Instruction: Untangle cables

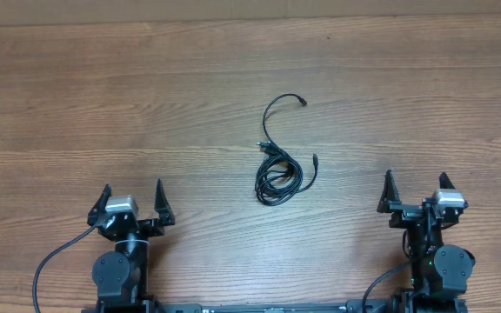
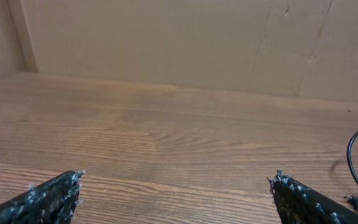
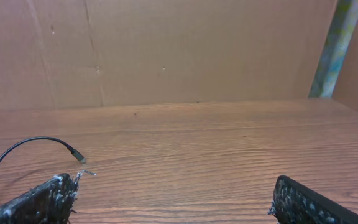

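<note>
The cables (image 1: 278,170) lie as one tangled black bundle near the middle of the wooden table, with a strand arcing up to a small plug (image 1: 303,101) and a short end at the right (image 1: 317,160). My left gripper (image 1: 134,202) is open and empty at the front left, well apart from the bundle. My right gripper (image 1: 416,191) is open and empty at the front right. The left wrist view shows a cable loop (image 2: 355,163) at its right edge. The right wrist view shows a curved strand (image 3: 23,148) ending in a plug at its left.
A brown cardboard wall (image 2: 166,43) stands along the table's far edge, also in the right wrist view (image 3: 185,50). The robot's own thick black cables (image 1: 55,261) hang at the front by the arm bases.
</note>
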